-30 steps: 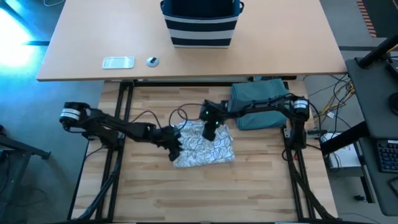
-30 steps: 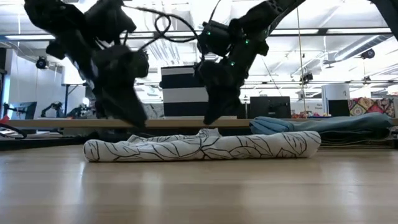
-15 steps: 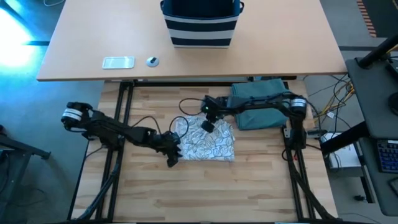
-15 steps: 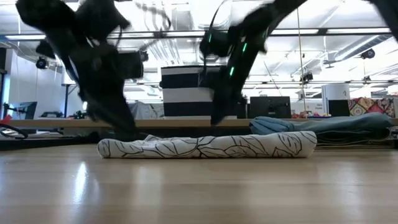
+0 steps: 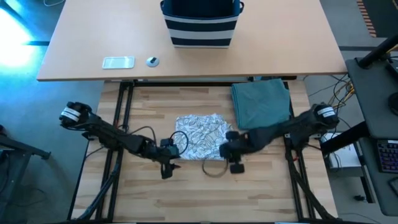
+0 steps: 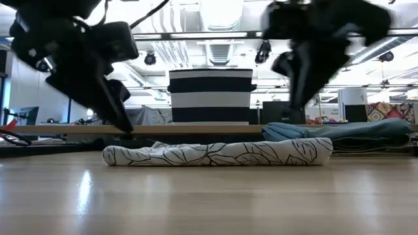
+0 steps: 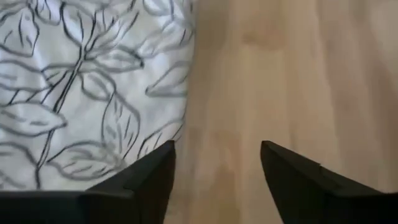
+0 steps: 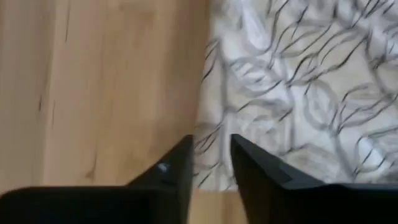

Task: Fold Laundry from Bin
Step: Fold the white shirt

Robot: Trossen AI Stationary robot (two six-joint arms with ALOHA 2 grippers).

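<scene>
The grey-white leaf-patterned garment (image 5: 202, 134) lies folded flat on the wooden table, and a folded teal garment (image 5: 261, 102) lies at its far right. The striped navy bin (image 5: 200, 23) stands on the far table. My left gripper (image 5: 166, 165) is open and hangs just off the patterned garment's near left corner (image 7: 93, 112), with bare wood between its fingers. My right gripper (image 5: 235, 163) hovers above the near right corner (image 8: 292, 106), its fingers a narrow gap apart and holding nothing. Both grippers are clear of the cloth in the low view.
A loop of dark cable (image 5: 214, 168) hangs near the garment's near edge, between the grippers. A flat white device (image 5: 118, 62) and a small round object (image 5: 152, 61) lie on the far table. Bare wood stretches toward the near edge.
My right gripper has come off the patterned garment's far part and swung quickly toward the near edge, to the garment's near right corner. My left gripper has drawn back toward the near left. The garment stays flat; its left end has drawn in slightly.
</scene>
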